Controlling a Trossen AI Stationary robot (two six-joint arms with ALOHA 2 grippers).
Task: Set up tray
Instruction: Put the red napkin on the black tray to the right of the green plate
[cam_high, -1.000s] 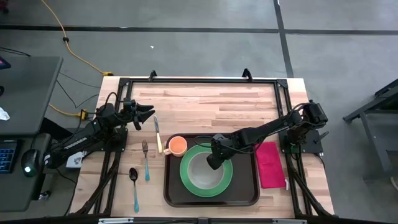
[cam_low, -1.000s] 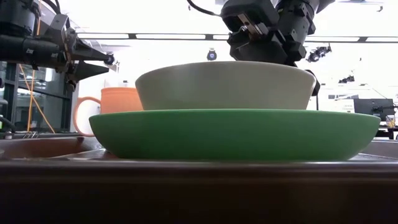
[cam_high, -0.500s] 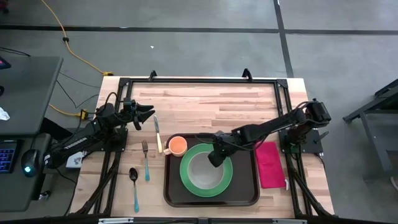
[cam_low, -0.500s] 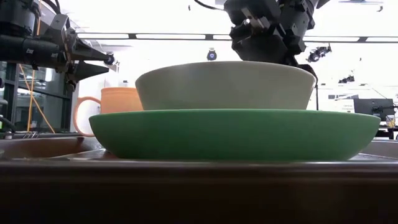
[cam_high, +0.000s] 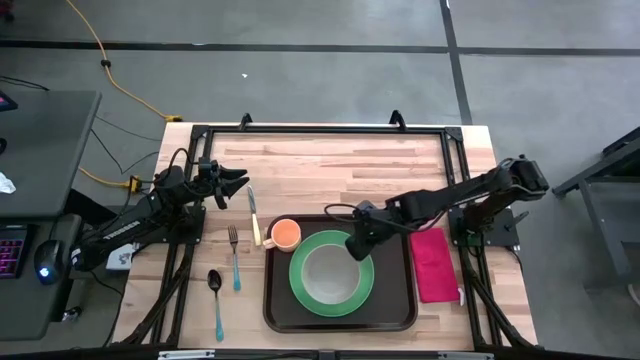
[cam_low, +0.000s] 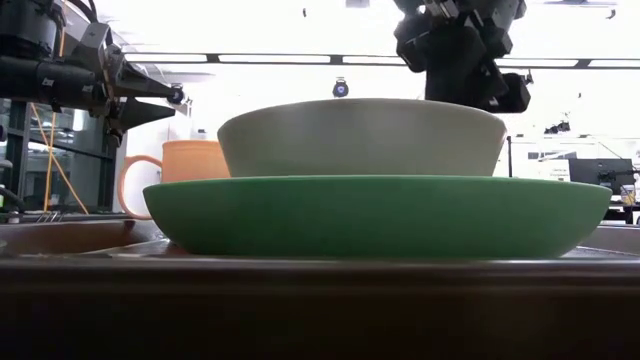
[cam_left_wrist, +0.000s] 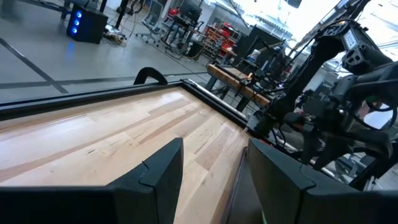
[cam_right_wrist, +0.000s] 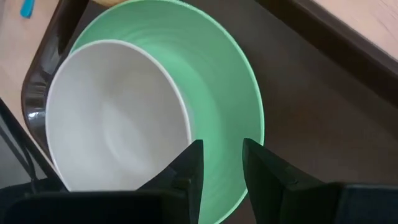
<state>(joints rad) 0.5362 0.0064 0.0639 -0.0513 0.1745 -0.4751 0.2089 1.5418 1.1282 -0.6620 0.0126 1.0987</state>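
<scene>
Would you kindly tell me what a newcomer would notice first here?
A white bowl sits in a green plate on the dark brown tray near the table's front edge. The right hand hovers open over the plate's far rim, holding nothing. An orange mug stands at the tray's far-left corner.

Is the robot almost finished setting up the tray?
Partly. The green plate sits on the tray with the white bowl on it, and the orange cup stands at the tray's corner. The right tool hangs open and empty above the plate's edge. The fork, spoon, knife and magenta napkin lie outside.
</scene>
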